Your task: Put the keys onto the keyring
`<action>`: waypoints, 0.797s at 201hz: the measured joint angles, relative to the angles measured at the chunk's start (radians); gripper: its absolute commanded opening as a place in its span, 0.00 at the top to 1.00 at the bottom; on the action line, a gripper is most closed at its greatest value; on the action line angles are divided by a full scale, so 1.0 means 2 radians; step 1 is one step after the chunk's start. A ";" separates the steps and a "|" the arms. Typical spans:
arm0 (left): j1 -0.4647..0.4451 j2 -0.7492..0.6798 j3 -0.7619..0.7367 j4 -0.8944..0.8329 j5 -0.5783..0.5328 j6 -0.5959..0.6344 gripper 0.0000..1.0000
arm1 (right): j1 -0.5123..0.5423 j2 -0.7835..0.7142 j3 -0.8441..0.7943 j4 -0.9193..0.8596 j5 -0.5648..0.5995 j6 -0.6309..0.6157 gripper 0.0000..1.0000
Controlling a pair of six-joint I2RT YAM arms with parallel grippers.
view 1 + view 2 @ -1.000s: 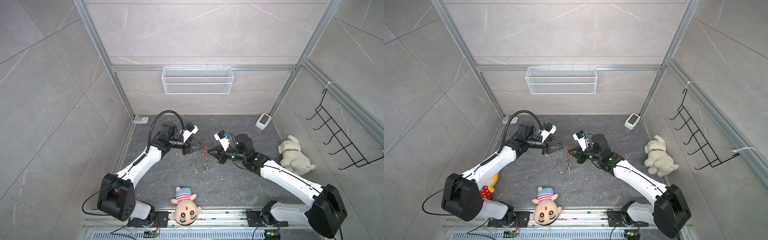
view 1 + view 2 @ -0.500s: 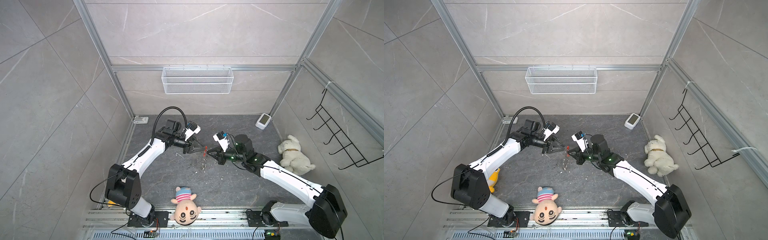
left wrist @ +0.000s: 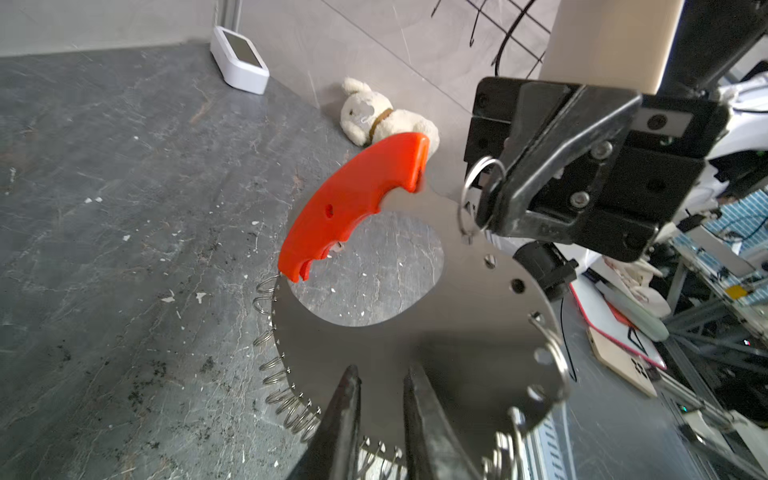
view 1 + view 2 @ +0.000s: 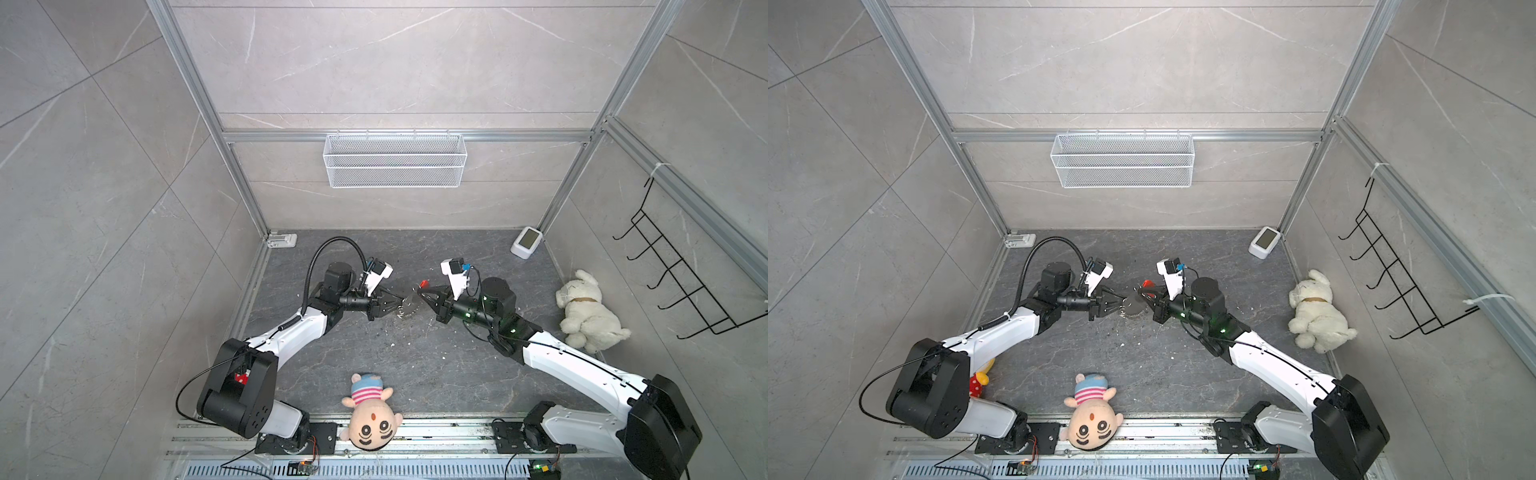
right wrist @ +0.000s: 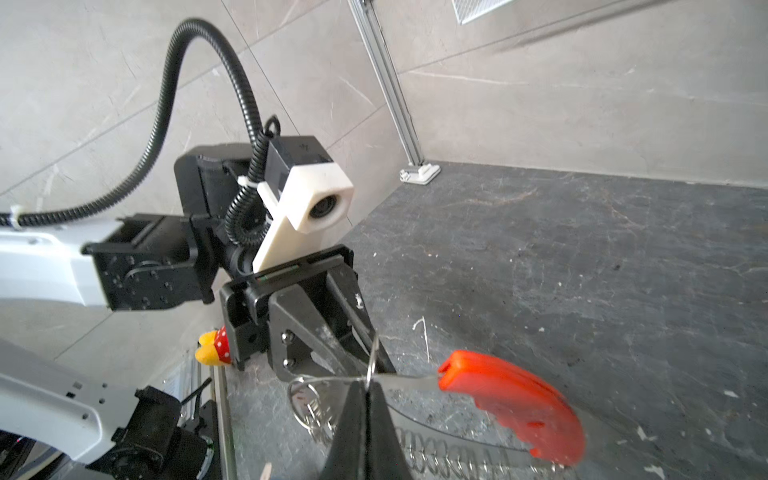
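Right gripper point(image 5: 368, 388) is clamped shut on the keyring point(image 3: 415, 332) rim, holding it off the floor between the two arms. Left gripper point(image 3: 380, 399) faces it from the opposite side, jaws a narrow gap apart at the edge strung with rings point(image 3: 286, 403) (whether they pinch anything, I cannot tell). The red grip point(image 3: 353, 208) lies toward the back wall. No keys are visible.

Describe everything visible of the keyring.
The keyring is a flat dull-silver metal plate with an oval cutout, small holes along its rim and many silver split rings strung there. A red plastic grip with finger notches caps one arc. It is held clear of the floor: the right end effector is shut on its rim beside one ring; the left end effector stands slightly open at the ringed edge, contact unclear.
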 measured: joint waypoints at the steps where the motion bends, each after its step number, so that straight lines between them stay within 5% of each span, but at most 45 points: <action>1: 0.000 0.000 0.000 0.002 -0.001 -0.001 0.78 | 0.000 0.000 0.000 0.001 0.000 0.001 1.00; 83: -0.053 -0.025 -0.016 0.112 -0.031 -0.056 0.72 | 0.000 0.028 0.000 0.096 0.004 0.048 1.00; 160: -0.062 -0.061 -0.017 0.074 -0.047 -0.018 0.67 | 0.000 0.039 0.000 0.105 -0.002 0.059 1.00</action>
